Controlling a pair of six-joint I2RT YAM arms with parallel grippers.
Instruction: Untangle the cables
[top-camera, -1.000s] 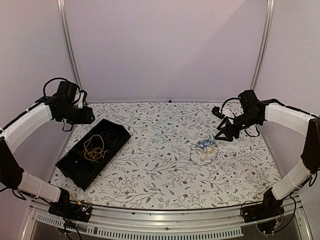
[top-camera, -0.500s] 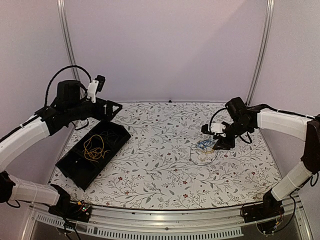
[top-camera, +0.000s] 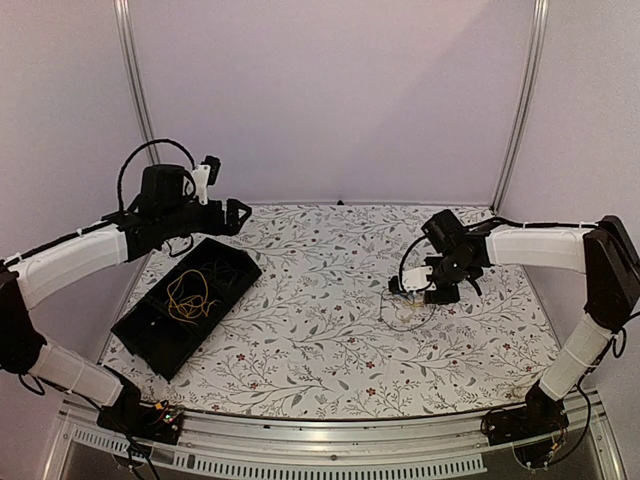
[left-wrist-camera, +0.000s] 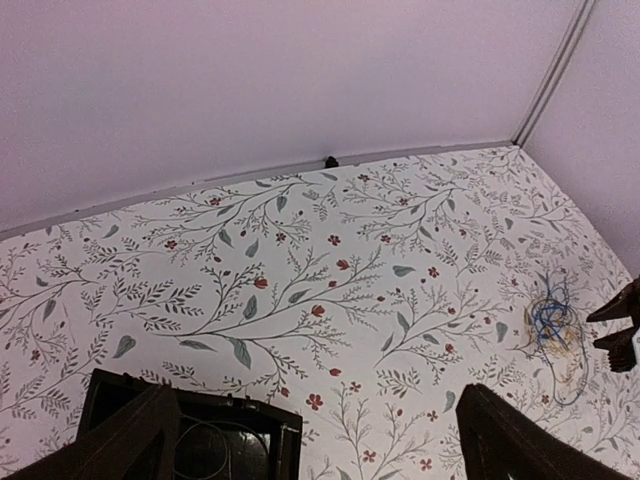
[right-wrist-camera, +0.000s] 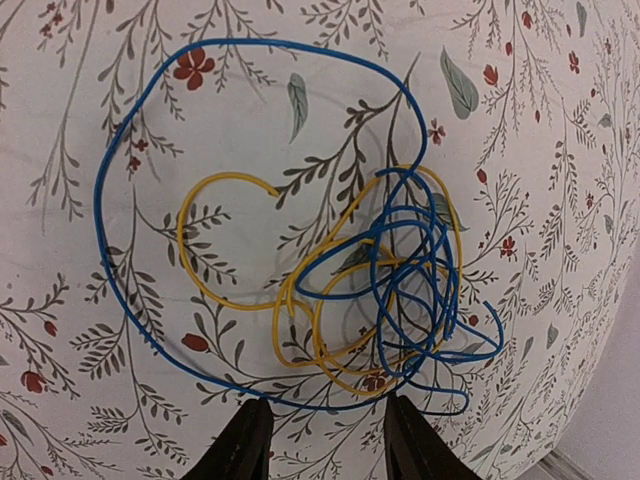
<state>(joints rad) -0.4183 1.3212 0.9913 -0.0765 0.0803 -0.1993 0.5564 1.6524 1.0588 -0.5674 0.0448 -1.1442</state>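
**Limp, featherweight wires: pinch one strand, not the knot**

Top view: the cables (top-camera: 408, 302) lie flat on the tabletop (top-camera: 320, 340), directly beneath the right claw (top-camera: 420, 290). The left claw (top-camera: 238, 212) hangs well apart.

Left wrist: the claw (left-wrist-camera: 318, 400) is wide and empty, and the cables (left-wrist-camera: 552, 325) are far ahead-right.

Right wrist: the claw (right-wrist-camera: 325, 425) is half-spread and grips nothing. The wires are likely springy and slippery, so take the blue loop (right-wrist-camera: 260, 42) at its near arc, just ahead of the fingertips. There is no clear long axis; the loop spreads ahead-left and the knot (right-wrist-camera: 400, 280) sits ahead-right.

I see my left arm (top-camera: 80, 255) raised with its forearm near level; the left claw (top-camera: 232, 212) points inward, fingers (left-wrist-camera: 120, 445) spread wide. My right arm (top-camera: 530, 243) reaches inward, the right claw (right-wrist-camera: 325, 440) angled downward, jaws partly apart.
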